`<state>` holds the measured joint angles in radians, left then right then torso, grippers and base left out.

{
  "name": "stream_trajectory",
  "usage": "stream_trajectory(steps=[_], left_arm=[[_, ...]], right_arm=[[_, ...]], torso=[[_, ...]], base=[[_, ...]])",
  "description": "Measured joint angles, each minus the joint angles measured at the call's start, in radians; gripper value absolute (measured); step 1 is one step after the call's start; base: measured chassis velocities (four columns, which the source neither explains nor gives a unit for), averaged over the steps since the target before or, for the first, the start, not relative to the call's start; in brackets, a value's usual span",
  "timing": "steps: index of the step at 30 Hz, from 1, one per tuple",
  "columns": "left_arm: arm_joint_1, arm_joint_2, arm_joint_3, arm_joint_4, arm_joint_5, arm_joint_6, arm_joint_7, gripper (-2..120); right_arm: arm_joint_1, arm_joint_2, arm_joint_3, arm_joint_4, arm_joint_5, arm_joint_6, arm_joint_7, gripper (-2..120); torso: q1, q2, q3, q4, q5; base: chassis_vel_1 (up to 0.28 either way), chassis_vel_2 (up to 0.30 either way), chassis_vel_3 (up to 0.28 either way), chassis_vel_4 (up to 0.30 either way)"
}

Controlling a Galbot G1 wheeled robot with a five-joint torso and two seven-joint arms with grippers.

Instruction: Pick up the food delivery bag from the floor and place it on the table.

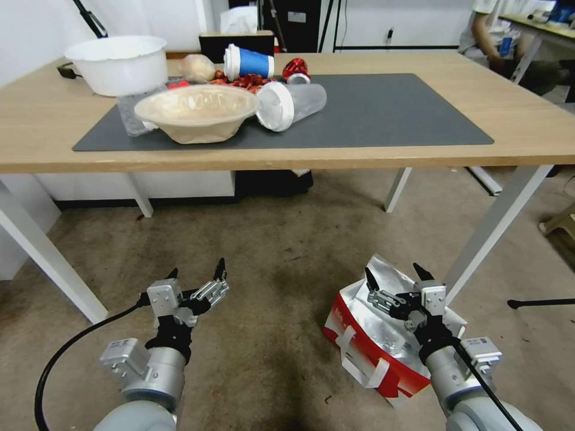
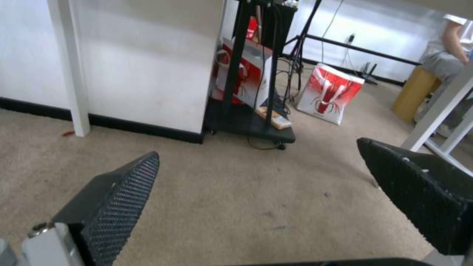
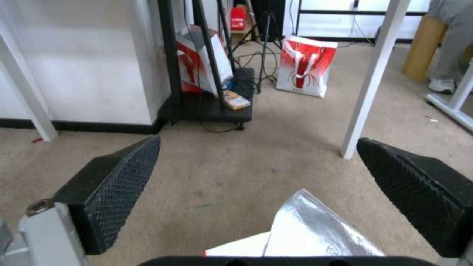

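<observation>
The food delivery bag [image 1: 365,344] lies on the floor [image 1: 269,275] at the lower right, white with a red band, silver foil lining and white strap handles, its mouth gaping. My right gripper [image 1: 398,276] hangs open just above the bag's foil mouth; in the right wrist view a foil flap [image 3: 315,229] rises between the open fingers [image 3: 118,181]. My left gripper [image 1: 194,275] is open over bare floor to the bag's left, holding nothing. The table [image 1: 527,126] with its dark grey mat [image 1: 395,114] stands ahead of both arms.
On the mat's left half sit a beige bowl [image 1: 196,112] and a tipped clear cup [image 1: 293,105], with a blue cup [image 1: 248,61] and a white tub [image 1: 118,63] behind them. White table legs [image 1: 497,221] stand beside the bag. Under the table are a black stand [image 2: 251,122] and another red-and-white bag [image 3: 305,66].
</observation>
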<state>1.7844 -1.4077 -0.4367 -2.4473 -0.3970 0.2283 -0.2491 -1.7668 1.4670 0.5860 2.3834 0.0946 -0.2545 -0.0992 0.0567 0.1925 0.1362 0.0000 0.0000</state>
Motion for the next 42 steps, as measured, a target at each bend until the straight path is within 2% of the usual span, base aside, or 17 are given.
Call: stream_trajectory(steps=[18, 35, 38, 42], left_arm=[[-0.002, 0.006, 0.000, 0.000, -0.003, -0.010, -0.001, 100], [0.002, 0.008, -0.001, 0.000, -0.004, -0.016, -0.001, 100], [0.002, 0.009, -0.001, 0.000, -0.003, -0.016, -0.001, 100], [0.000, 0.013, -0.003, 0.002, -0.004, -0.017, -0.001, 100]], right_arm=[[-0.014, 0.003, 0.001, 0.009, -0.005, 0.003, -0.002, 100], [-0.017, -0.005, 0.005, 0.013, -0.006, 0.006, -0.003, 100], [-0.019, -0.003, 0.005, 0.013, -0.008, 0.010, -0.005, 100], [-0.021, -0.007, 0.007, 0.013, -0.009, 0.010, -0.005, 100]], torso=[[-0.013, -0.074, -0.061, 0.0000, 0.0000], [-0.019, -0.122, -0.103, -0.0001, 0.0000], [-0.020, -0.149, -0.129, 0.0000, 0.0000], [-0.022, -0.163, -0.136, 0.0000, 0.0000]], base=[[0.000, 0.000, 0.000, 0.000], [0.000, 0.000, 0.000, 0.000], [0.000, 0.000, 0.000, 0.000], [0.000, 0.000, 0.000, 0.000]])
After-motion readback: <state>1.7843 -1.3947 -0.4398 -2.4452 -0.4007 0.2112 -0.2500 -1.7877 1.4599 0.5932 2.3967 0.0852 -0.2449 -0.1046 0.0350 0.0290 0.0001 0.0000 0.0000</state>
